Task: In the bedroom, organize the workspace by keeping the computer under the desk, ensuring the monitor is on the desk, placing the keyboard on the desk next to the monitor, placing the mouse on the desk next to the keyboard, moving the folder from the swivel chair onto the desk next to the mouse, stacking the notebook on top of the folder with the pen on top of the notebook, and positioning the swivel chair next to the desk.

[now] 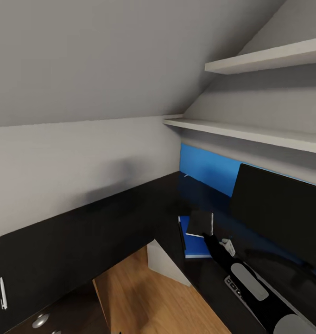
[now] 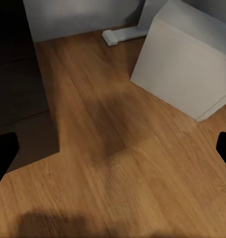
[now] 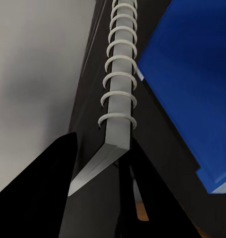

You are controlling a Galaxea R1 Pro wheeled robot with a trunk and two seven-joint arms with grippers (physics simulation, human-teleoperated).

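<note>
My right gripper (image 1: 209, 235) is shut on the spiral-bound grey notebook (image 1: 200, 223), holding it tilted just above the blue folder (image 1: 196, 248). The folder lies on the black desk (image 1: 84, 232) to the left of the monitor (image 1: 278, 218). In the right wrist view the notebook (image 3: 117, 99) sits between my dark fingers (image 3: 43, 193), with the folder (image 3: 192, 84) beside it. Part of the keyboard (image 1: 233, 285) shows beside my right arm. The white pen (image 1: 3, 293) lies on the desk's near left end. My left gripper (image 2: 113, 153) is open over the floor near the computer (image 2: 187, 69). The mouse and swivel chair are out of view.
Two white shelves (image 1: 250, 132) hang over the monitor under a sloped ceiling. A blue wall panel (image 1: 206, 169) backs the desk. The computer (image 1: 165, 262) stands under the desk on the wooden floor (image 1: 144, 297). A drawer knob (image 1: 40, 320) shows at the lower left.
</note>
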